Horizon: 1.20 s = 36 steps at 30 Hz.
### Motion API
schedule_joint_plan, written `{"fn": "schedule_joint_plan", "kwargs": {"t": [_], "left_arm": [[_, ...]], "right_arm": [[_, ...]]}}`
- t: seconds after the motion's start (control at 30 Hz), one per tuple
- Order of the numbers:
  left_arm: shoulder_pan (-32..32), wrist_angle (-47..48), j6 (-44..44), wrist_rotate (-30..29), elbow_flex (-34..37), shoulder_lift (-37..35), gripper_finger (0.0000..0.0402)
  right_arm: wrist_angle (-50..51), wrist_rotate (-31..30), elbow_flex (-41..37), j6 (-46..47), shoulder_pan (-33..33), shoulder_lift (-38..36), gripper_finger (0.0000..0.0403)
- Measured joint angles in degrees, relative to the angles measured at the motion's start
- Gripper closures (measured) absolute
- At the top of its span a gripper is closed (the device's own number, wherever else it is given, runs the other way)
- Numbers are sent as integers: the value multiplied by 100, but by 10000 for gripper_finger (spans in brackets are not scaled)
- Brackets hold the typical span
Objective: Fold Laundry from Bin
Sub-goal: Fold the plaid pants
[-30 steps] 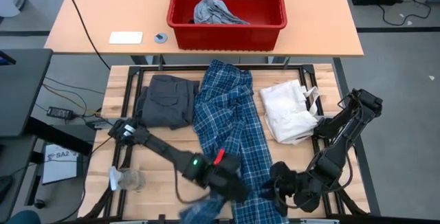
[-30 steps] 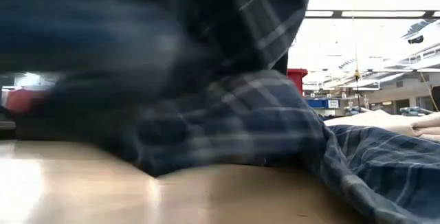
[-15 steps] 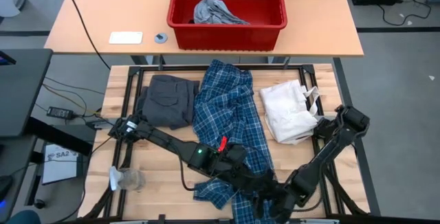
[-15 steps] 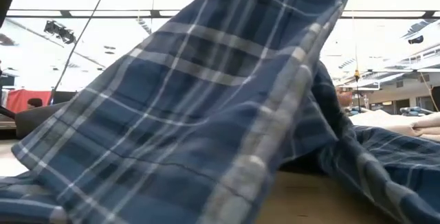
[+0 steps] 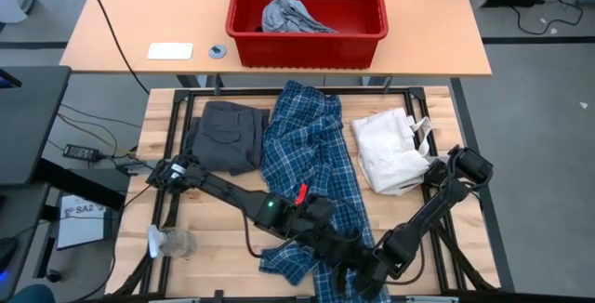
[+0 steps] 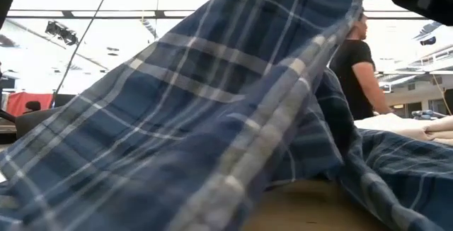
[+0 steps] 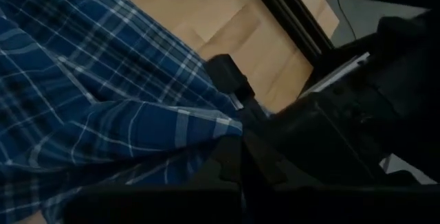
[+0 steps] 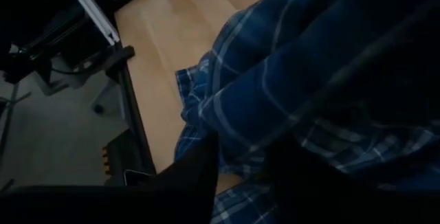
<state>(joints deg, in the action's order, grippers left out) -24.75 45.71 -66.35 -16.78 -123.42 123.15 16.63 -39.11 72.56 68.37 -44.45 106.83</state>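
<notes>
The blue-and-white plaid shirt lies lengthwise down the middle of the table, and its near end is lifted, filling the low view as a slanting sheet. My left gripper is shut on that near end. My right gripper sits right beside it on the same cloth. Folded dark grey shorts rest left of the shirt. A light grey piece lies in the red bin on the far table. My left gripper pinches an edge of the plaid shirt's near end between its shut fingers, slanting down from the table's left. The cloth rises off the table to the fingers. How many layers it has is hidden by the gripper. My right gripper has a thick fold of the plaid shirt between its two fingers, slanting down from the table's right. The fingers are still closing on the fold. Cloth below the fold reaches down to the table.
A white fabric bag with cords lies right of the shirt. A crumpled clear thing sits at the near left. A white card and a small round thing lie beside the bin. A person stands in the room behind.
My left gripper has barely moved, holding the shirt's near end up as a slanting sheet. My right gripper has come down and leftward to that raised end and has narrowed its fingers around a fold of it.
</notes>
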Motion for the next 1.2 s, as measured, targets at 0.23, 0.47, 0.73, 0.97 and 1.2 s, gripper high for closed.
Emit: {"fn": "schedule_joint_plan", "kwargs": {"t": [0.23, 0.47, 0.73, 0.97, 1.2], "left_arm": [[-1, 319, 380, 199, 4, -54, 397], [-30, 684, 960, 247, 0, -321, 360], [68, 1115, 1786, 206, 0, -389, 300], [82, 1209, 1803, 300, 0, -415, 285], [37, 1189, 1535, 320, 0, -415, 285]], "right_arm": [[-310, 660, -11, -411, 181, -5, 376], [-628, 955, -7, -44, 45, -133, 398], [-568, 2072, -7, 190, -255, -1163, 400], [-346, 3252, 2, 428, -714, -2039, 401], [993, 3900, 4, 1272, -1443, -2268, 402]]}}
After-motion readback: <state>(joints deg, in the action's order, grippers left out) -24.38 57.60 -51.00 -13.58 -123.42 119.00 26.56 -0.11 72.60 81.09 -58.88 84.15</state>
